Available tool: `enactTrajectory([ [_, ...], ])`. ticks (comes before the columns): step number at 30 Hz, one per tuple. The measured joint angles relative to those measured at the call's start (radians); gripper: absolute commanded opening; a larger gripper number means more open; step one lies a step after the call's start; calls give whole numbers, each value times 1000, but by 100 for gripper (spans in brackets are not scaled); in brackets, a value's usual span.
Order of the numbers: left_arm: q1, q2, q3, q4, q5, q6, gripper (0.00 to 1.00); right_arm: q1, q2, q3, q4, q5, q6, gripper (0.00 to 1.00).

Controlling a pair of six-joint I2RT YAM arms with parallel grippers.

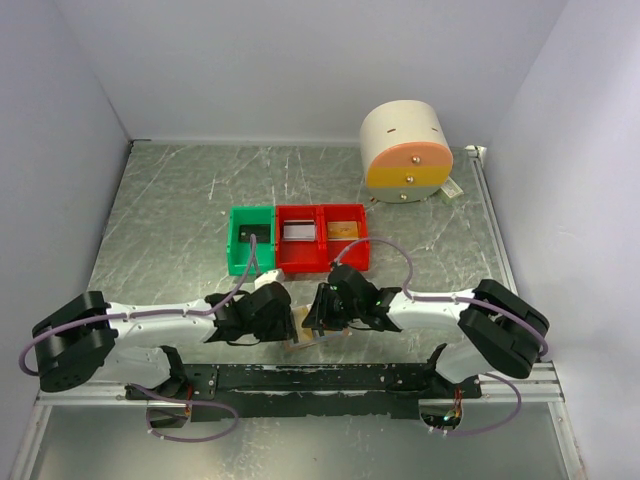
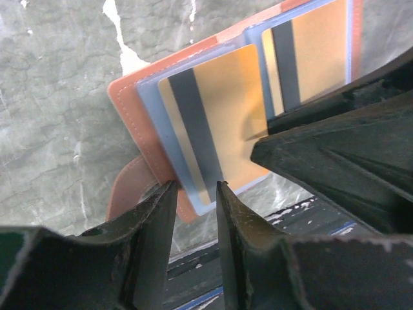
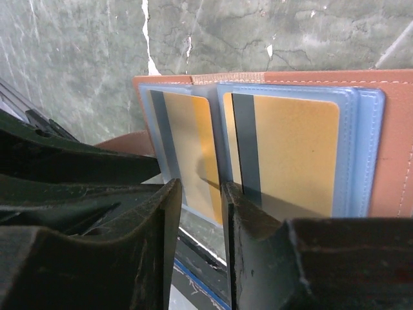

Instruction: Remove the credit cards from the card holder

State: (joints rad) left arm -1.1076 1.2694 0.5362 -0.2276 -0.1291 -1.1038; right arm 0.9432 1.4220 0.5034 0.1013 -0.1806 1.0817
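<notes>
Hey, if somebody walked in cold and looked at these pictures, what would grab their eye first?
Probably the open brown card holder at the near table edge between the two arms, with two gold cards showing dark stripes in its pale blue sleeves. Both hands, left hand and right hand, crowd in on it. Farther back sit a green bin joined to red bins, and a big cream cylinder with an orange band.

From above and behind we overlook the whole table; both wrist views (very close) share the open card holder.
</notes>
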Motion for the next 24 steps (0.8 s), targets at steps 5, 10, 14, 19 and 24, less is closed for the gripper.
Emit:
enactTrajectory([
  [5,0,6,-17,3,0,-8,37,-8,6,-16,34,-19,11,27],
  [10,1,6,-18,3,-1,-9,37,-19,18,-26,63,-39,29,28],
  [14,1,6,-18,3,-2,-11,35,-24,18,-27,66,-36,38,28],
  [19,1,6,-21,3,-3,-11,31,-26,23,-27,74,-37,45,24],
  [24,2,14,-21,3,-5,-11,28,-28,45,-32,100,-46,48,17],
])
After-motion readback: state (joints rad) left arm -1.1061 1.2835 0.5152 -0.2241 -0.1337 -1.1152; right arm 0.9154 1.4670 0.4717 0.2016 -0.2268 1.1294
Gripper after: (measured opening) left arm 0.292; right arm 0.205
